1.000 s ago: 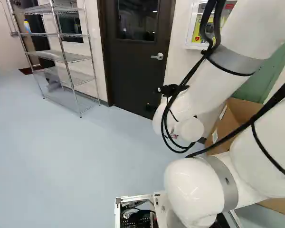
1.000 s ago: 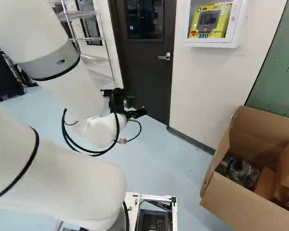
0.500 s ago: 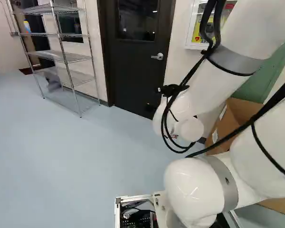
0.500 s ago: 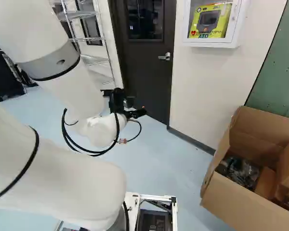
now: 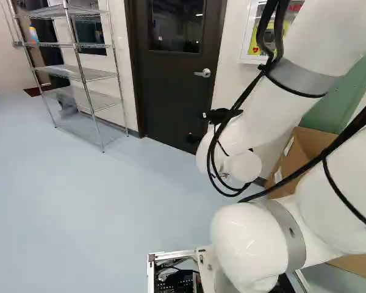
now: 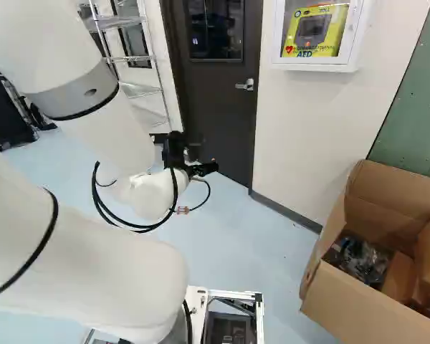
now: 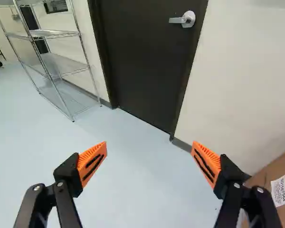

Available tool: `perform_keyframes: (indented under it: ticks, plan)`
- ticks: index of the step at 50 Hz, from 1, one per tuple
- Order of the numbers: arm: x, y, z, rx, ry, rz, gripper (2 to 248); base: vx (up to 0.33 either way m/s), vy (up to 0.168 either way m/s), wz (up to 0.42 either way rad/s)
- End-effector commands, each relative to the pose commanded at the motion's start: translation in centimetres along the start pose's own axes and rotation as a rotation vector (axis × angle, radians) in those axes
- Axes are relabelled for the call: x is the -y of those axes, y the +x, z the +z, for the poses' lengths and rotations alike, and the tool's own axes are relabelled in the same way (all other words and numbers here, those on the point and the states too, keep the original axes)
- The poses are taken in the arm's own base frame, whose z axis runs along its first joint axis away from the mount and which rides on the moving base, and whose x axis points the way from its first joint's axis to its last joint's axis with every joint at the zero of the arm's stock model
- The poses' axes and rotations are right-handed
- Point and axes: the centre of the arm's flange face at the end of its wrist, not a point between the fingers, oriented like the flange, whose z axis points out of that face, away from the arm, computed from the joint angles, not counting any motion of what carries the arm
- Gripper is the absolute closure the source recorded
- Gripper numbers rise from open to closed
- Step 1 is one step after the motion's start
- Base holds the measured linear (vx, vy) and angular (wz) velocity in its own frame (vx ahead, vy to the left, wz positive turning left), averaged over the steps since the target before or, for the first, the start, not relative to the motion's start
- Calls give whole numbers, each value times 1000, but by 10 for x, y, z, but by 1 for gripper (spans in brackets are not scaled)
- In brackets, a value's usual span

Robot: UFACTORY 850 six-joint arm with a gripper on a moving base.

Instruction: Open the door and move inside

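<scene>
"Where do we stand with the door?"

"We see it in all three views: a tall, flat, dark brown door (image 6: 218, 122), closed in its dark frame, with a dark rectangular window (image 6: 215, 29) in its upper part. It stands ahead of our jointed white arm (image 5: 250, 241)."

"And its handle?"

"We find the silver metal lever handle (image 6: 246, 84) near the door's right edge in the right base view. The lever lies level, reaching from its round plate over the door panel. In the wrist view it is ahead of our fingers, well apart from them."

"What about our black two-fingered gripper (image 6: 201, 168) with orange pads?"

"It is spread wide. In the wrist view our gripper (image 7: 149, 156) has its ribbed orange pads (image 7: 92, 161) far apart, and we see pale blue floor (image 7: 142, 190) between them. We hold nothing."

"What else is around us?"

"At the left of the left base view we have a silver wire shelving rack (image 5: 79, 72) by the wall, with a small bottle (image 5: 34, 35) on one of its shelves. In the right base view we see a white, glass-fronted cabinet (image 6: 315, 67) on the white wall beside the door, with a yellow case (image 6: 301, 36) inside. At that view's right, we have an open brown cardboard box (image 6: 358, 308) containing smaller boxes."
</scene>
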Motion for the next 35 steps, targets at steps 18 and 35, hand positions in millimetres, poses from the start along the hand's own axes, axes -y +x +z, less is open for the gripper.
perform_keyframes:
  ticks: [18,35]
  plan:
    - [0,0,0,0,0,0,3,140,59,-18]
    - [0,0,0,0,0,0,3,150,75,-16]
